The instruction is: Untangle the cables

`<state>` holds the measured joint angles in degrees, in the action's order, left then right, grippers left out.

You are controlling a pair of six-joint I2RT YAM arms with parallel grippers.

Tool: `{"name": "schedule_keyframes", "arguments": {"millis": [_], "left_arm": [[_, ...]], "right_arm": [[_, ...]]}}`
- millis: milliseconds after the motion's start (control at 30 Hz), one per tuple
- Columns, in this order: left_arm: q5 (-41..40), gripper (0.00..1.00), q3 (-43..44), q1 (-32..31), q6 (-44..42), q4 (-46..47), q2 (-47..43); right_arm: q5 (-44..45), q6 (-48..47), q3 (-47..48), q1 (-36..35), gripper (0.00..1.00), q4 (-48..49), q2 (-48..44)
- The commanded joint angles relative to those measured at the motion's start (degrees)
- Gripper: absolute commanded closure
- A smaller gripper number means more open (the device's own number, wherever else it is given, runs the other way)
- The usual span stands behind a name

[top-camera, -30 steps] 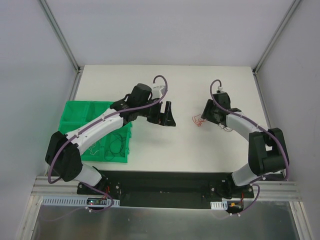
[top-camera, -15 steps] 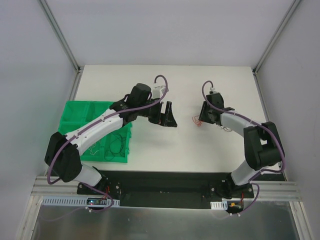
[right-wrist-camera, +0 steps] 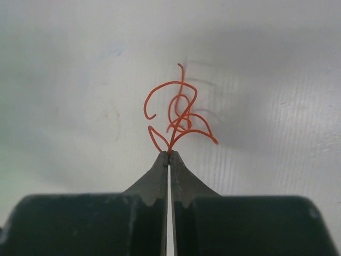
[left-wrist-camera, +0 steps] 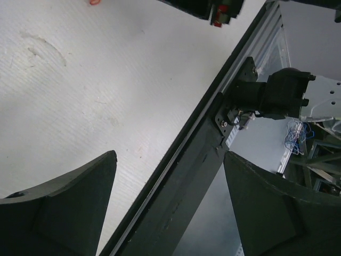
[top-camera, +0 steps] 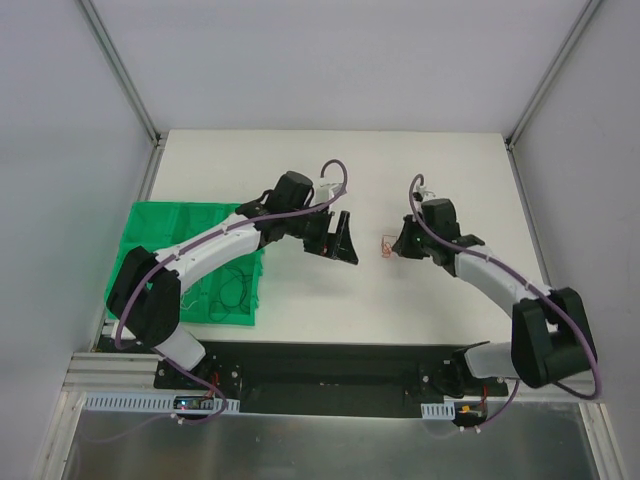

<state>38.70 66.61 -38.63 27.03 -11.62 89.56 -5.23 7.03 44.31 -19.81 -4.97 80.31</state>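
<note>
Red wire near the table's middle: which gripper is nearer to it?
Right. The right gripper is shut on the red wire, pinching one end of it. The left gripper hangs open off to the left of it, with bare table between them.

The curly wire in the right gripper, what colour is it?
The wire is orange-red, shown best in the right wrist view.
</note>
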Motion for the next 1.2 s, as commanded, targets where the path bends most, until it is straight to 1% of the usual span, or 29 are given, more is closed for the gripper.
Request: {"name": "schedule_keyframes", "arguments": {"millis": [0, 100, 133, 167, 233, 367, 433, 467, 533, 567, 600, 667, 767, 967, 1067, 1133, 1167], "left_arm": [[4.5, 0.22, 1.0, -0.2, 0.8, 2.9, 0.3], [6.7, 0.27, 1.3, -0.1, 0.8, 3.2, 1.2], [7.4, 0.29, 1.7, -0.1, 0.7, 3.3, 1.2], [8.0, 0.3, 1.7, -0.1, 0.4, 3.5, 1.2], [8.3, 0.29, 1.7, -0.1, -0.3, 4.1, 0.5], [7.3, 0.23, 1.5, -0.1, -2.9, 4.3, -1.6], [6.8, 0.23, 1.5, -0.1, -3.5, 4.2, -2.1], [6.7, 0.24, 1.3, -0.1, -3.6, 4.2, -2.3], [6.7, 0.32, 1.3, -0.2, -3.6, 4.2, -2.1], [7.0, 0.37, 1.4, -0.2, -3.6, 4.2, -1.9], [7.4, 0.4, 1.6, -0.2, -3.6, 4.2, -1.8], [7.4, 0.41, 1.5, -0.1, -3.6, 4.2, -1.8], [7.1, 0.36, 1.3, -0.1, -3.6, 4.2, -1.8], [7.4, 0.35, 1.6, 0.0, -2.8, 4.1, -0.4], [7.0, 0.4, 1.7, -0.1, -2.9, 3.8, -0.1], [7.0, 0.45, 1.9, -0.1, -2.9, 3.7, -0.2], [7.1, 0.49, 1.8, -0.1, -3.1, 3.6, -0.2]], "right_arm": [[-14.8, -1.6, -4.2, -0.3, 0.99, 2.1, -10.2], [-21.8, 0.7, -7.0, -0.4, 0.99, 4.6, -16.0], [-23.2, 2.2, -8.0, -0.4, 0.99, 4.6, -17.5], [-24.1, 3.4, -8.6, -0.3, 0.99, 6.6, -18.5], [-25.9, 6.0, -9.7, -0.4, 0.99, 8.2, -20.6], [-32.0, 8.8, -10.8, -0.4, 0.99, 12.6, -23.0], [-34.3, 8.5, -10.5, -0.5, 0.99, 13.0, -22.8], [-35.5, 8.4, -10.2, -0.4, 0.99, 13.0, -22.7], [-37.8, 7.7, -10.2, -0.7, 0.99, 13.1, -22.6], [-38.5, 7.4, -10.4, -0.8, 0.99, 13.4, -22.6], [-39.1, 7.0, -10.6, -0.8, 0.99, 13.7, -22.6], [-40.5, 6.6, -11.1, -0.9, 0.99, 14.3, -22.8], [-41.1, 6.5, -12.0, -1.4, 0.99, 15.3, -23.4], [-41.2, 6.7, -12.7, -2.4, 0.99, 16.0, -24.1], [-41.9, 6.8, -12.8, -3.3, 0.99, 16.5, -24.2], [-42.1, 6.5, -12.8, -3.7, 0.99, 16.5, -24.3], [-42.2, 6.2, -12.8, -4.3, 0.99, 16.4, -24.4]]}}
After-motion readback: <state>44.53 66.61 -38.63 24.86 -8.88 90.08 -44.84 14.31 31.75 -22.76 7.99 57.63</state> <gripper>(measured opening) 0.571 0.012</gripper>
